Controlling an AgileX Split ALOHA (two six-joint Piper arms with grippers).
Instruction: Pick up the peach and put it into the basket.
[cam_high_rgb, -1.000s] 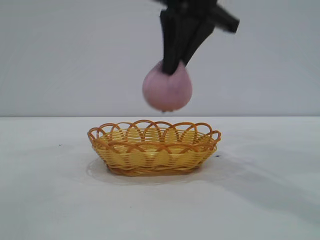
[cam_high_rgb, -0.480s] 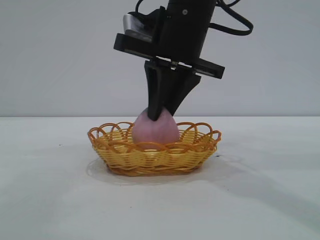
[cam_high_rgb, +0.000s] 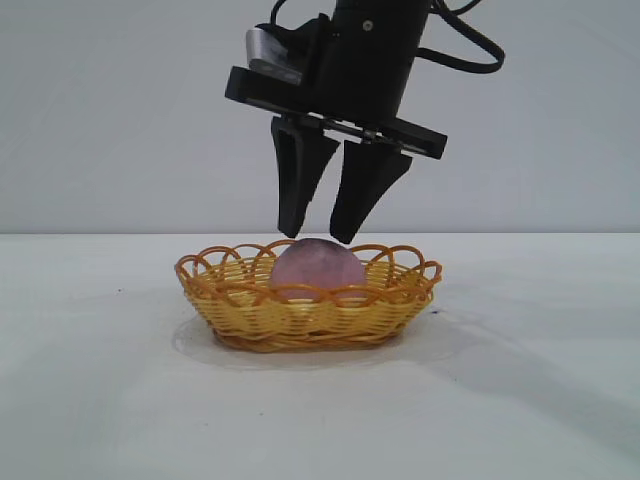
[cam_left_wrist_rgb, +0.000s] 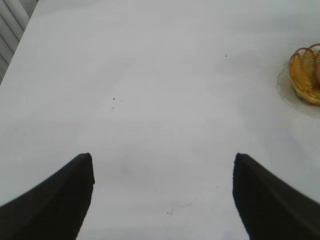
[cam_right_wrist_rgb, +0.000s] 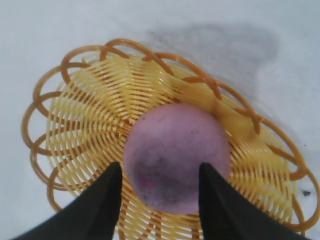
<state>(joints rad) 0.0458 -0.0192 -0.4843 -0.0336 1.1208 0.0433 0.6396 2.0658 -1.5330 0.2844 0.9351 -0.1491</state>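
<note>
Resting on white table (cam_high_rgb: 520, 400), basket (cam_high_rgb: 250, 320); backdrop seemingly grey wall.

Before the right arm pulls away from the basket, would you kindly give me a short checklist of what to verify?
1. Dull pinkish-purple round peach lies inside the yellow woven basket with orange looped rim: ok.
2. Right gripper fingers parted: ok.
3. Fingertips clear of the peach: cannot tell; they sit close above it.
4. Basket flat on the white table: ok.
5. Left gripper open, idle over bare table away from the basket: ok.
</note>
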